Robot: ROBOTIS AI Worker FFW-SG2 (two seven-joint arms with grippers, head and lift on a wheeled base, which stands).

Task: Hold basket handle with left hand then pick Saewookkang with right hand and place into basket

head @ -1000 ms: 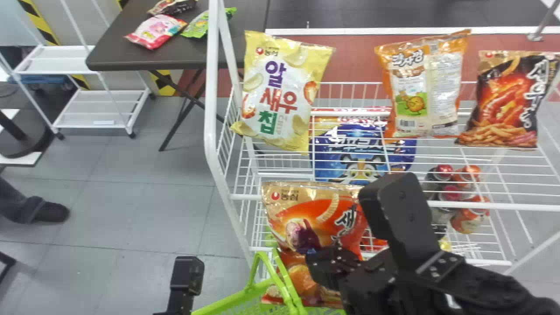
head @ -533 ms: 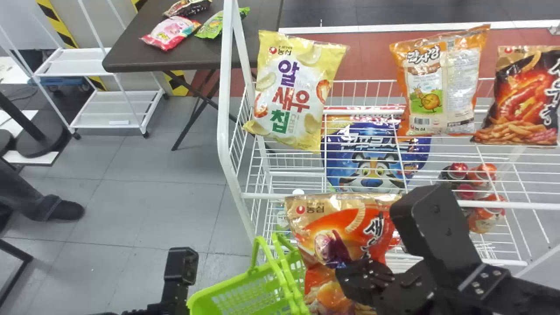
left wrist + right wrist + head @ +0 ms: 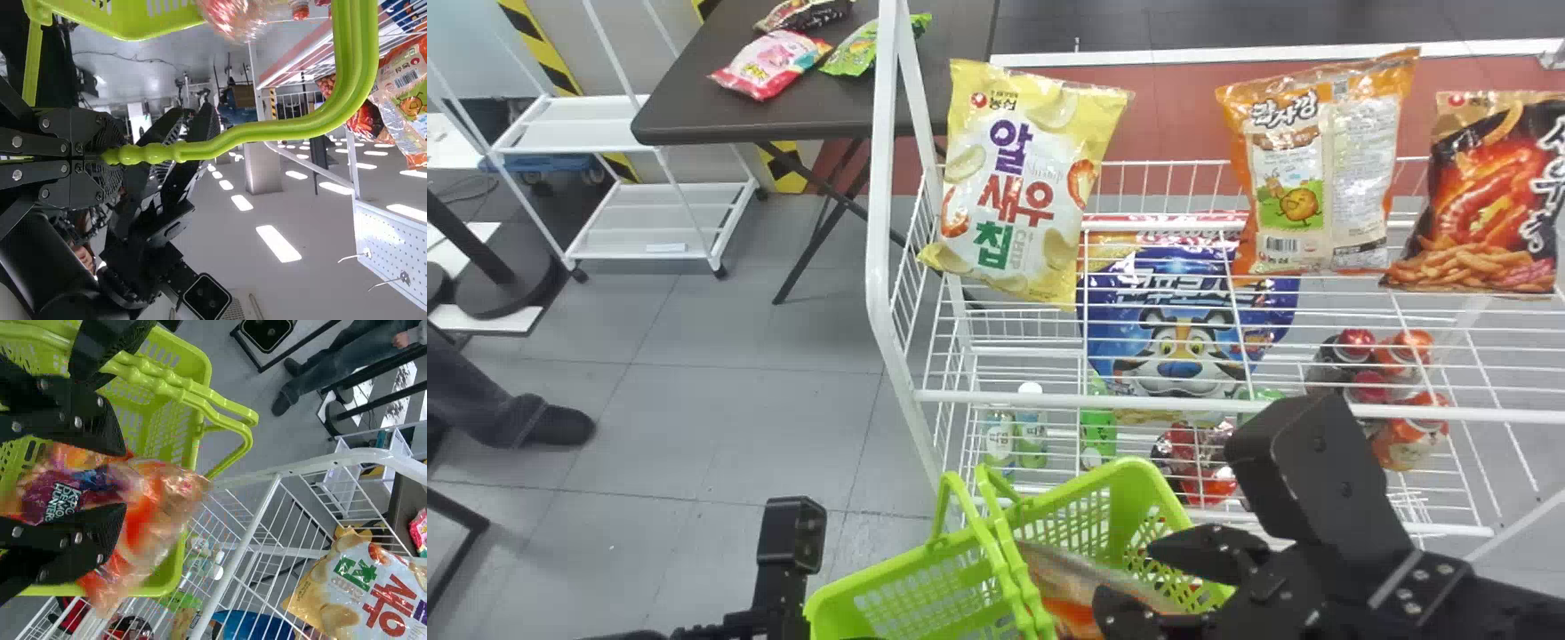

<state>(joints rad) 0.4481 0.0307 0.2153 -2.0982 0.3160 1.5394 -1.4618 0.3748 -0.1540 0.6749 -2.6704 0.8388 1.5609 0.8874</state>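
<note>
Dropping from its upright hang by the rack, the Saewookkang (image 3: 1080, 591) is now lying tilted across the mouth of the green basket (image 3: 907, 582), and more of the basket's far-right side is opening to my sight than a moment ago. I am keeping the right gripper (image 3: 1125, 578) just over the basket's right part, its two fingers standing well apart. Between them and past their tips the orange bag is showing in the right wrist view, streaked with motion; whether it is touching either finger, I cannot tell. In the head view it is sloping down toward the near right, its far end beside the paired handles, leftward of the gripper.

With the left gripper (image 3: 791, 542), near and to the left, I am clamping the basket handle (image 3: 267, 137), its two fingers closing around the knobbed grip.

Beyond the basket, the white wire rack (image 3: 1138, 402) is holding a yellow chip bag (image 3: 1014, 187) at its left, an orange-and-white snack bag (image 3: 1316, 178) farther right and a black-and-red snack bag (image 3: 1485, 196) at the far right. Lower down, a blue bag with a tiger face (image 3: 1178, 329) is standing left of some cans (image 3: 1409, 351).
</note>
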